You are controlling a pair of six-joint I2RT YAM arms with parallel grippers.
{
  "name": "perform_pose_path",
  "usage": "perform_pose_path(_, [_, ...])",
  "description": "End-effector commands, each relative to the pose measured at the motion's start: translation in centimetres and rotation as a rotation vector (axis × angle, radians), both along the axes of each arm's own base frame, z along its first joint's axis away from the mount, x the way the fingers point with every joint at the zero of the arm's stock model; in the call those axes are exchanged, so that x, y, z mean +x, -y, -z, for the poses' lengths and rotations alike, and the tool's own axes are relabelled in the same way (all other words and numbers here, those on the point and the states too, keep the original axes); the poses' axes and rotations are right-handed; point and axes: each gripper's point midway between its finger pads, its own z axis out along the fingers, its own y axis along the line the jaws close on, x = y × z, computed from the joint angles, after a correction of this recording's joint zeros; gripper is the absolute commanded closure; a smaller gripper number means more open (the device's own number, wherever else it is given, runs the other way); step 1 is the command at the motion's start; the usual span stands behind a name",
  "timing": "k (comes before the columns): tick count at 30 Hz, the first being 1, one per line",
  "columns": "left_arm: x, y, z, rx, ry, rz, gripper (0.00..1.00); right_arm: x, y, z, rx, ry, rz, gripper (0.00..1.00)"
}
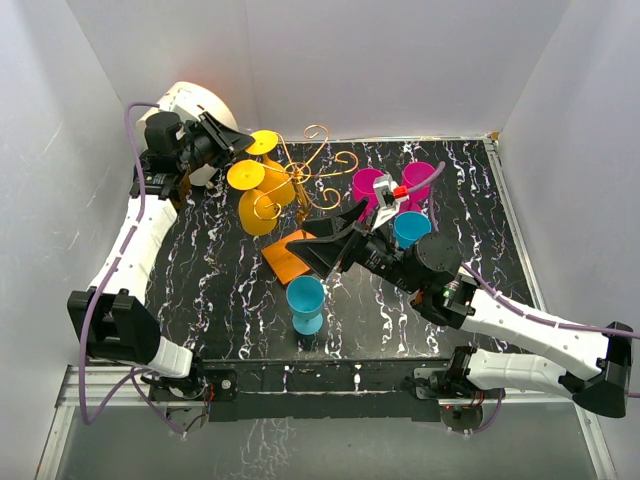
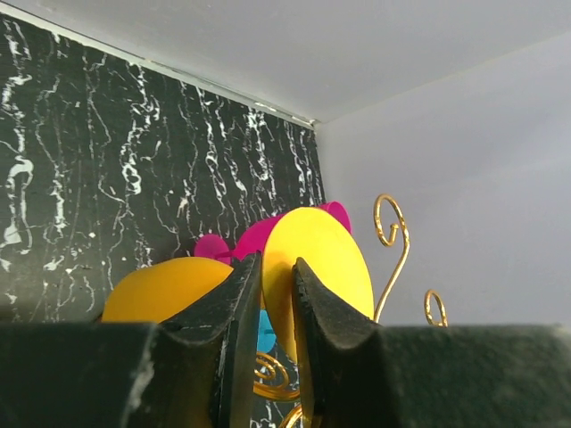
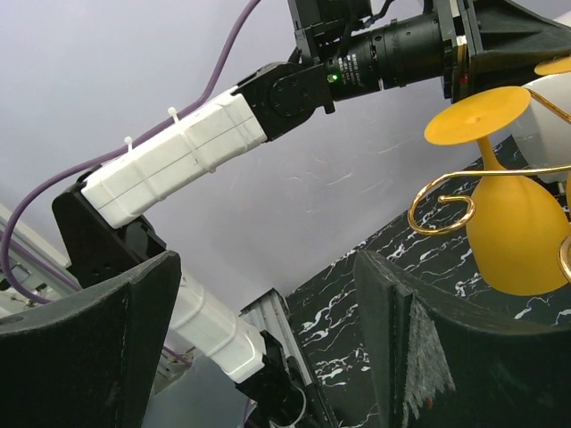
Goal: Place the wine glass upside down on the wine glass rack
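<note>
Position of the wine glass [image 1: 263,142]: it is yellow and hangs upside down on a far-left scroll arm of the rack [image 1: 288,258], which stands left of centre toward the tabletop's far edge. Its long axis is upright, with the round foot on top and the bowl below. A second yellow glass [image 1: 247,175] hangs the same way just beside it, on the near-left side.

Left pincer [image 1: 238,140]: it is level with the foot and reaches in from the far-left corner. In the left wrist view the foot [image 2: 326,259] lies directly ahead of the pincer [image 2: 277,260], face-on and touching or nearly touching the tips. The jaws stand a narrow slit apart. They are opening to let go of the foot's rim.

Right pincer [image 1: 322,240]: it is spread wide with nothing between the fingers, as the right wrist view confirms [image 3: 268,267]. It sits on the rack's near-right side, over the wooden base and well apart from the hung glass. The left arm is plainly the nearer.

Assessment: the glass appears to be seated, so placement looks nearly complete. The coming move turns on the foot lying straight off the left fingertips. A retreat should run back along that line toward the far-left corner, with the jaws parted enough to clear the rim. A sideways drift risks nudging either hung glass or the scroll wire.
</note>
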Motion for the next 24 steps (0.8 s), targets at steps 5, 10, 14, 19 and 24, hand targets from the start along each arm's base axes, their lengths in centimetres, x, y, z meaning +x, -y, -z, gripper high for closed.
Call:
perform_pose_path(5, [-1.4,-1.4,-2.0,0.079,0.041,-0.036,0.81,0.0,0.6,-2.7,0.061,0.03,0.015,0.23])
perform_pose_path(10, [-1.5,-1.8,-2.5,0.115,0.054,-0.044,0.75,0.0,0.5,-2.6,0.055,0.023,0.016,0.23])
perform_pose_path(14, [-1.8,-2.9,-2.8,0.195,0.057,-0.077,0.64,0.1,0.6,-1.9,0.035,0.005,0.02,0.23])
perform_pose_path(19, [-2.7,-4.4,-4.4,0.298,0.089,-0.12,0.48,0.1,1.4,-0.7,-0.036,-0.031,0.047,0.22])
perform_pose_path(24, [-5.0,-7.7,-6.4,0.432,0.101,-0.25,0.44,1.6,2.6,1.5,-0.276,-0.058,0.149,0.2])
